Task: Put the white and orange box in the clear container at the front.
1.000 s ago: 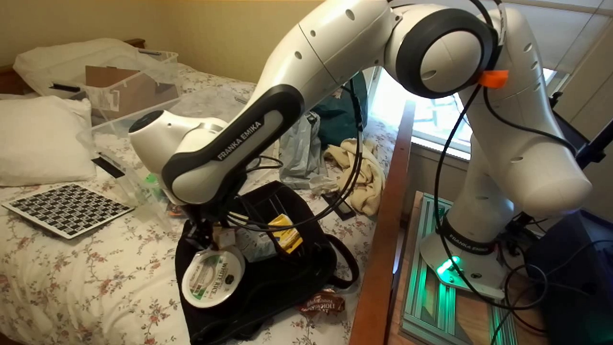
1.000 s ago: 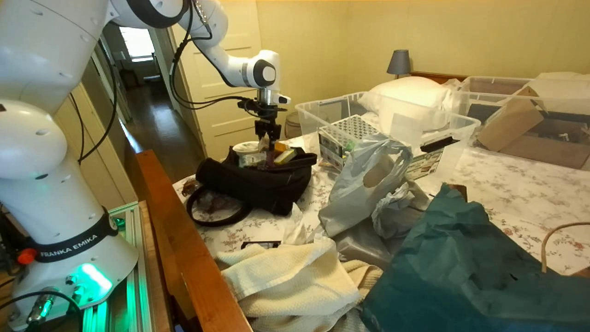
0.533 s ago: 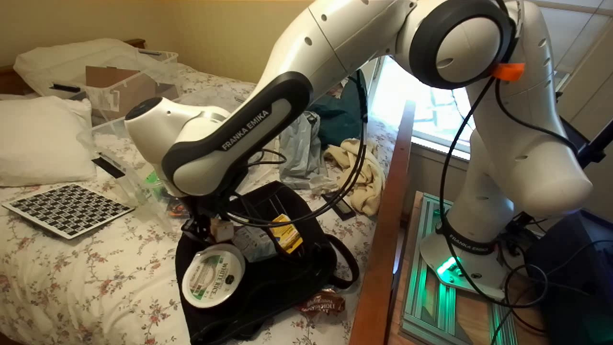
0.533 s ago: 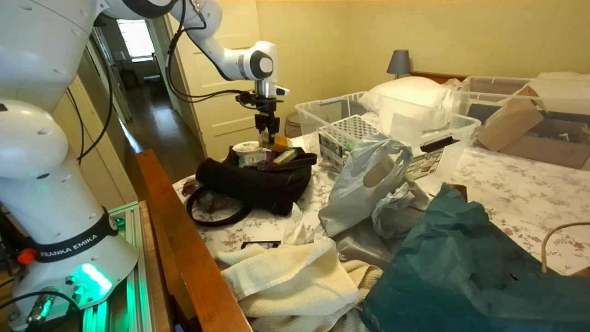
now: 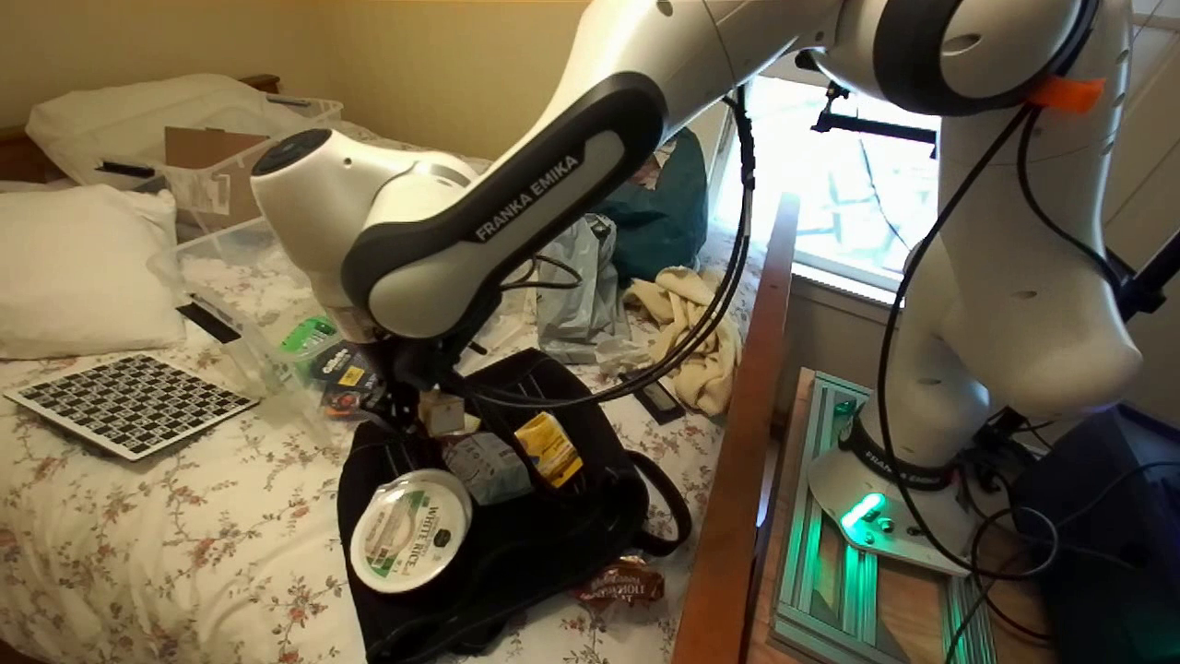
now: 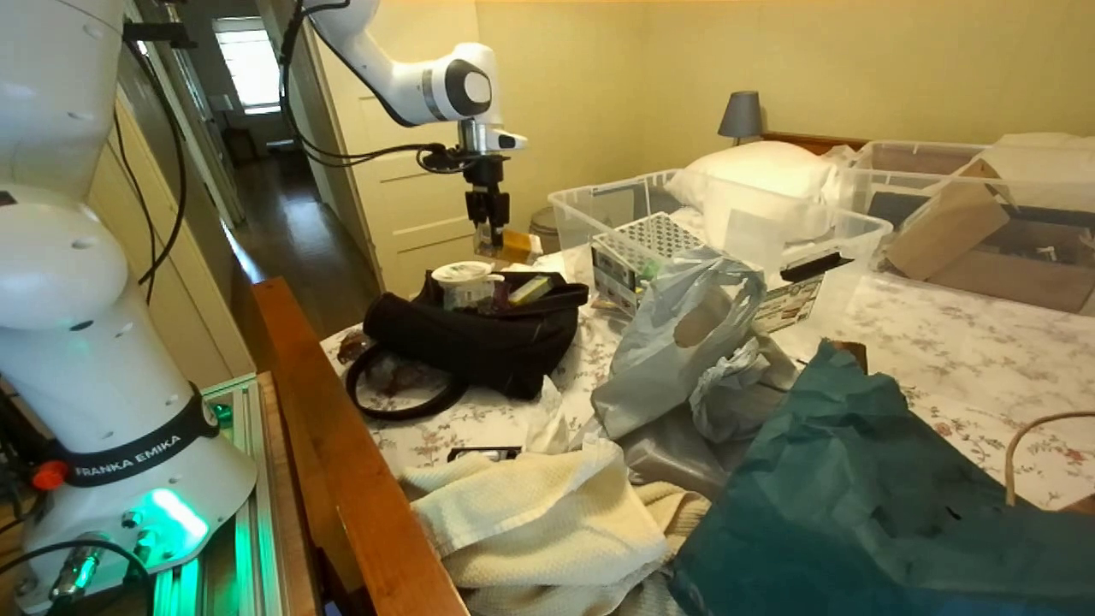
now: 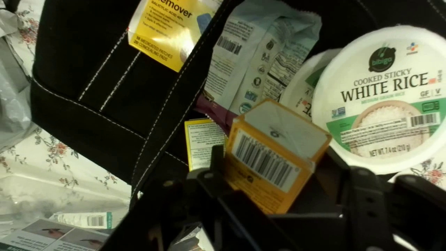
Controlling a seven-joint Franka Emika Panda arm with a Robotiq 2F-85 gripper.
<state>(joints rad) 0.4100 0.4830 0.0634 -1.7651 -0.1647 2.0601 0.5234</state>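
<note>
The small rectangular white and orange cardboard box (image 7: 273,157) is striped on one face with black bars on white; the black fabric bag (image 7: 146,94) is crossed by pale stitched lines; the round white plastic tub (image 7: 383,96) is labelled in green and black; the white cloth bedspread (image 5: 166,544) is sprigged with reddish flowers; the flat rectangular board (image 5: 129,406) is checked in black and white.

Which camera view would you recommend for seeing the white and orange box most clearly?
The wrist view: the box appears large, its white face and barcode visible. Both exterior views show it only small, in the gripper, with no readable print.
</note>
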